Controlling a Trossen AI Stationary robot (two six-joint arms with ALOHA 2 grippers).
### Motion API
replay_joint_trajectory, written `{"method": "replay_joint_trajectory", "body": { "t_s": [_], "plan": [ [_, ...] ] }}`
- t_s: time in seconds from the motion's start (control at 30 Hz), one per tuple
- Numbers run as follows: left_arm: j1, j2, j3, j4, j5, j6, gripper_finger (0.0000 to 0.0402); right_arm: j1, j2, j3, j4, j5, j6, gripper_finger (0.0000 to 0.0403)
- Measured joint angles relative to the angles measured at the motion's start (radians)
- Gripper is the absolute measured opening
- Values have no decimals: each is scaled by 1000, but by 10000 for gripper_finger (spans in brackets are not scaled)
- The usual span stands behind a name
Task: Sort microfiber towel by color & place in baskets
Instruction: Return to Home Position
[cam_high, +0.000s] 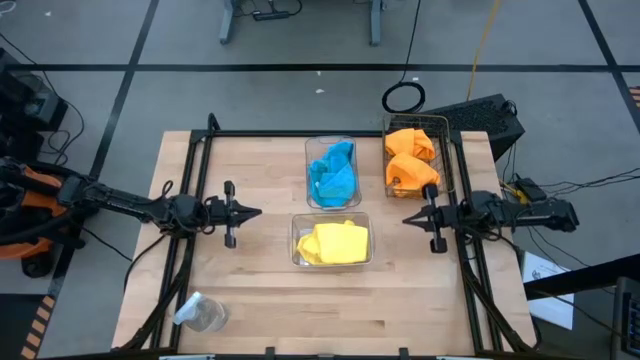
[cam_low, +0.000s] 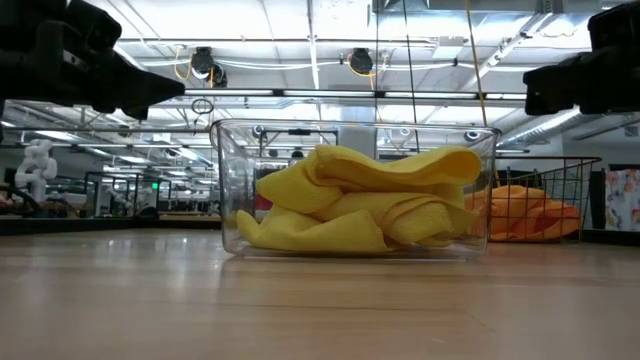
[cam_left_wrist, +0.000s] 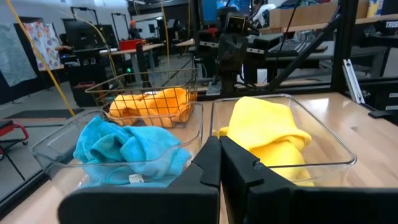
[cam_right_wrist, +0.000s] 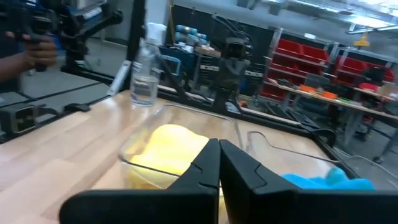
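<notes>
A pale wooden surface (cam_high: 260, 290) carries three containers, with one dark arm reaching in low from each side. The left gripper (cam_high: 256, 212) hangs over the left half of the surface and the right gripper (cam_high: 407, 219) just inside the right edge. Each has its fingers pressed together on nothing and points toward the middle.

The towels sit in the containers, one colour to each. The wire basket (cam_high: 447, 150) at the far right corner holds the orange towels (cam_high: 410, 160). Beside it, toward the middle of the far edge, the far clear bin (cam_high: 330, 140) holds the turquoise towels (cam_high: 332, 175). The near clear bin (cam_high: 296, 240), at the centre of the surface, holds the yellow towels (cam_high: 335, 243).

By the look of them, the sorting is finished and no cloth lies loose on the wood.

The cloths lie crumpled in soft folds and look light, limp and unbreakable. If one were lifted, it would likely sag and trail. The best hold would be a raised fold at the top of a heap, taken from above.

The bin walls rise close around each pile, so a sideways approach is blocked, and the mesh could snag a trailing corner. A small clear bottle stands near the near left corner, well apart from the bins and from both grippers.
</notes>
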Motion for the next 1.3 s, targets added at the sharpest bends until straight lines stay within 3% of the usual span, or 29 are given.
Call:
{"method": "replay_joint_trajectory", "body": {
  "t_s": [0.63,0.83,0.97,1.3],
  "plan": [
    [0,0,0,0,0,-2,2,-45,2,0,-2,1,31,0],
    [2,-12,0,-32,-134,0,2,-46,2,0,0,1,93,0],
    [0,-23,0,-34,-48,28,2,-46,2,0,0,1,118,0],
    [0,-127,0,-97,-51,54,1,-46,2,0,0,1,118,0]
  ]
}}
